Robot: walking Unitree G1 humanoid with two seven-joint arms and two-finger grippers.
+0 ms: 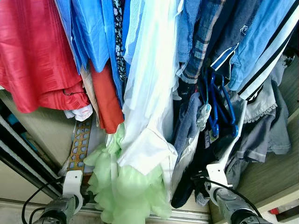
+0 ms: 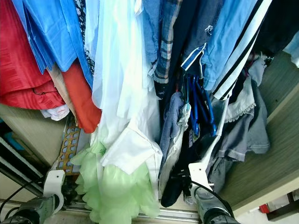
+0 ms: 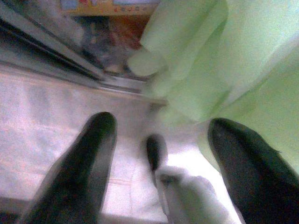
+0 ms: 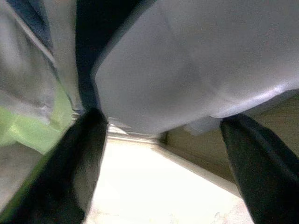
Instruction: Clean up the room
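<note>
Packed wardrobe ahead of me: clothes hang in a dense row above a metal sliding-door track (image 1: 187,215) that runs along the near edge. On the left hangs a red garment (image 1: 35,56), then blue shirts (image 1: 96,30), an orange piece (image 1: 108,100) and a long white shirt (image 1: 149,93). Under the white shirt, a pale green frilly garment (image 1: 126,186) drops down to the track. To the right are denim and plaid shirts, blue hangers (image 1: 216,105) and grey clothes (image 1: 264,130).

My left gripper (image 3: 161,154) hovers low over pale floor, its fingers (image 3: 84,163) spread wide and holding nothing; the green fabric lies just beside one finger. My right gripper (image 4: 163,163) is also spread wide and empty, with grey cloth (image 4: 196,65) hanging close above its fingertips (image 4: 77,158).
</note>
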